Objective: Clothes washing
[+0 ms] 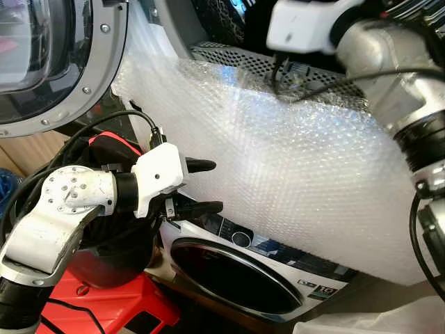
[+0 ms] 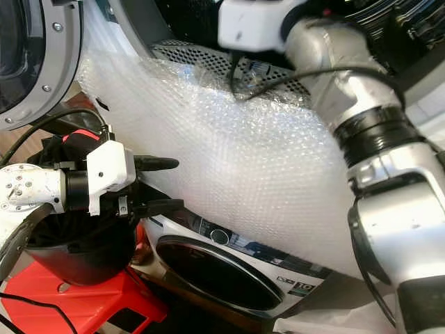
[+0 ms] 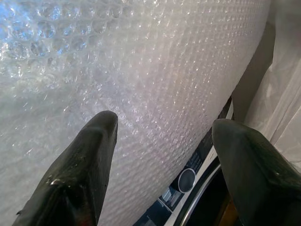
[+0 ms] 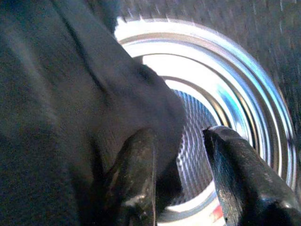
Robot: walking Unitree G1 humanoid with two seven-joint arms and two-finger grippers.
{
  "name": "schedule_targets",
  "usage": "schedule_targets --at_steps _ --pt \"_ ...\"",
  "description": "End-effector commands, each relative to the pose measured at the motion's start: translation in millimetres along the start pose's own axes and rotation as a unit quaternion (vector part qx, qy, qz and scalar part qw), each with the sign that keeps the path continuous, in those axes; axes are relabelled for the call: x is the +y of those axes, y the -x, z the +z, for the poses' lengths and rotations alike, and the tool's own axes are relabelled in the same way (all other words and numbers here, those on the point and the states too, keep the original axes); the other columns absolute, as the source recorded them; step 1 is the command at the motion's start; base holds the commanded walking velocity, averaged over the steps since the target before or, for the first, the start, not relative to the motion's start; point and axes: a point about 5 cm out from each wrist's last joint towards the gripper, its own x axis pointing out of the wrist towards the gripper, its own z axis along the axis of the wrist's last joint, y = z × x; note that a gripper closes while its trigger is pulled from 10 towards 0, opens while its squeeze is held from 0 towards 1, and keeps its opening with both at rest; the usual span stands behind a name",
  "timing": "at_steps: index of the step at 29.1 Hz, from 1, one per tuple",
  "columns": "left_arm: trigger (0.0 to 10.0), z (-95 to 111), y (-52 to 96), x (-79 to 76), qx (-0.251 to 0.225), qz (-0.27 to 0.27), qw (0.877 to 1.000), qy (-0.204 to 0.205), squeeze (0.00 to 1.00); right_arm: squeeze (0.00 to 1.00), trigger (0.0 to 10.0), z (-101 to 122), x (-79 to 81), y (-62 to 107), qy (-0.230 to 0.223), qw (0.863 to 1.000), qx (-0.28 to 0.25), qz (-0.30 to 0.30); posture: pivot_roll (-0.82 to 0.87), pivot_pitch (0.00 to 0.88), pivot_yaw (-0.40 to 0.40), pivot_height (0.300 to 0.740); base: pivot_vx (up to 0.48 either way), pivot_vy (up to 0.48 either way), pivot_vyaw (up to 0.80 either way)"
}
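Note:
A dark garment (image 4: 70,94) hangs in the mouth of the upper washer's shiny steel drum (image 4: 235,84). My right arm (image 1: 389,62) reaches up into that drum. The right gripper (image 4: 178,136) is open, one finger against the garment's edge, with ribbed drum wall showing through the gap. The left gripper (image 1: 215,186) is open and holds nothing, its fingertips (image 3: 101,136) close to a sheet of bubble wrap (image 1: 292,160). Behind the left arm a black basket (image 1: 104,257) holds red and black clothes (image 1: 115,142).
The upper washer's round door (image 1: 42,56) stands open at the top left. Bubble wrap hangs over the front of the upper washer, above a lower white washer, whose dark door (image 1: 236,275) and control strip (image 1: 278,250) show beneath it. The basket sits on a red stool (image 1: 104,303). Cables loop around my left arm.

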Motion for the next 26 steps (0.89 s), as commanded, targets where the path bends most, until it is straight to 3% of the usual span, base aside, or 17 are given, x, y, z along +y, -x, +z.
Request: schedule_targets --at_steps 1,2,3,4,5,6,8,9,10,13,16,21,22,23,24,26 --pt "10.0 6.6 -2.6 -4.0 -0.011 -0.013 1.000 -0.006 0.00 0.00 10.0 -18.2 -15.2 0.7 -0.041 0.997 0.037 -0.057 0.12 0.206 -0.079 0.740 0.000 0.000 0.00" --pt "10.0 6.6 -2.5 -4.1 -0.011 -0.013 1.000 -0.006 0.00 0.00 10.0 -20.8 -17.8 1.0 -0.055 0.995 0.042 -0.070 0.12 0.206 -0.079 0.740 0.000 0.000 0.00" --pt "10.0 6.6 -2.4 -4.0 -0.010 -0.013 1.000 -0.006 0.00 0.00 10.0 -22.3 -24.4 1.3 -0.103 0.989 0.040 -0.096 0.12 0.206 -0.079 0.740 0.000 0.000 0.00" --pt "10.0 6.6 -2.4 -4.0 -0.010 -0.013 1.000 -0.006 0.00 0.00 10.0 -22.3 -24.4 1.3 -0.103 0.989 0.040 -0.096 0.12 0.206 -0.079 0.740 0.000 0.000 0.00" --pt "10.0 6.5 -2.2 -4.1 -0.010 -0.012 1.000 -0.006 0.00 0.00 10.0 -17.5 -32.9 2.4 -0.197 0.974 0.007 -0.115 0.12 0.203 -0.081 0.740 0.000 0.000 0.00" --pt "10.0 6.4 -2.0 -4.3 -0.010 -0.012 1.000 -0.006 0.00 0.00 10.0 -14.6 -36.3 3.0 -0.235 0.964 -0.012 -0.120 0.12 0.203 -0.081 0.740 0.000 0.000 0.00" --pt "10.0 6.2 -1.9 -4.4 -0.010 -0.011 1.000 -0.006 0.00 0.00 10.0 -4.3 -46.1 6.7 -0.338 0.930 -0.077 -0.125 0.12 0.203 -0.081 0.740 0.000 0.000 0.00" --pt "10.0 5.8 -1.7 -4.5 -0.010 -0.011 1.000 -0.005 0.00 0.00 10.0 11.3 -55.0 17.0 -0.420 0.884 -0.170 -0.113 0.12 0.201 -0.082 0.740 0.000 0.000 0.00" --pt "10.0 5.7 -1.7 -4.6 -0.009 -0.011 1.000 -0.005 0.00 0.00 10.0 14.6 -56.7 20.0 -0.433 0.874 -0.191 -0.110 0.12 0.201 -0.082 0.740 0.000 0.000 0.00" --pt "10.0 5.0 -1.1 -4.2 -0.008 -0.009 1.000 -0.005 0.00 0.00 10.0 26.9 -61.2 39.0 -0.500 0.819 -0.273 -0.077 0.12 0.196 -0.081 0.740 0.000 0.000 0.00" --pt "10.0 4.7 1.1 -1.3 -0.005 -0.003 1.000 -0.008 0.00 0.00 10.0 32.7 -61.0 59.4 -0.537 0.775 -0.330 -0.043 0.12 0.193 -0.083 0.740 0.000 0.000 0.00" --pt "10.0 4.0 9.1 8.4 0.022 0.027 0.999 -0.020 0.00 0.00 10.0 34.7 -54.8 84.9 -0.576 0.725 -0.377 0.002 0.13 0.192 -0.083 0.740 0.000 0.000 0.00" --pt "10.0 0.2 13.4 13.9 0.051 0.050 0.997 -0.031 0.00 0.00 10.0 34.9 -49.8 93.8 -0.593 0.709 -0.383 0.017 0.14 0.195 -0.087 0.740 0.000 0.000 0.00" --pt "10.0 0.2 13.4 13.9 0.051 0.050 0.997 -0.031 0.00 0.00 10.0 34.9 -49.8 93.8 -0.593 0.709 -0.383 0.017 0.14 0.195 -0.087 0.740 0.000 0.000 0.00" --pt "10.0 -3.4 18.7 20.2 0.078 0.081 0.993 -0.040 0.00 0.00 10.0 36.4 -38.9 107.0 -0.616 0.689 -0.380 0.037 0.15 0.203 -0.096 0.740 0.000 0.000 0.00" --pt "10.0 -4.0 20.8 22.1 0.085 0.092 0.991 -0.041 0.00 0.00 10.0 37.3 -34.3 112.6 -0.625 0.682 -0.377 0.046 0.16 0.210 -0.099 0.740 0.000 0.000 0.00"
